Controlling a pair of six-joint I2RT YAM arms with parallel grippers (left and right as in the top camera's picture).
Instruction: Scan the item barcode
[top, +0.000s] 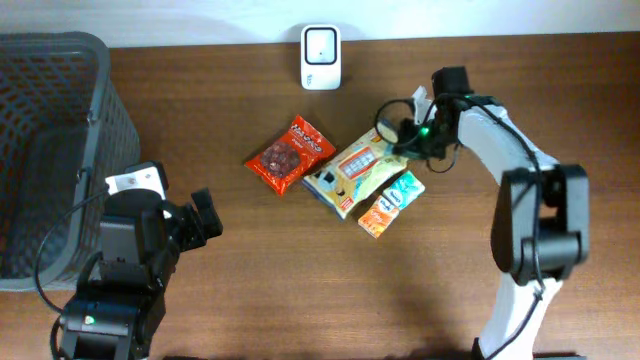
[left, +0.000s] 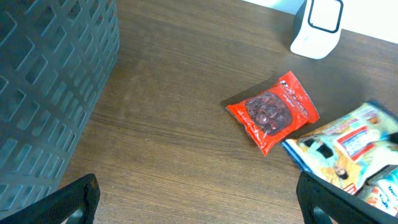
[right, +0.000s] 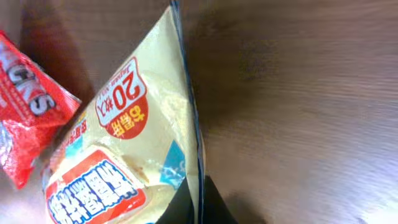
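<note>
One yellow snack bag (right: 140, 149), edge pinched in right pincer (right: 198, 200)

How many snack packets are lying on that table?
3. A red bag at the middle; a yellow bag beside it, its corner pinched by the right gripper; a small orange-and-teal pack just below that. The basket could hide more.

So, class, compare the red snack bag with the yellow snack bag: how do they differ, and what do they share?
Colour: the red snack bag is bright red; the yellow snack bag is pale yellow with a blue edge. Size: the yellow snack bag looks larger than the red snack bag. State: the red snack bag lies ungripped; the right gripper is shut on the yellow snack bag's edge. Shared: both rest on the wooden table.
</note>
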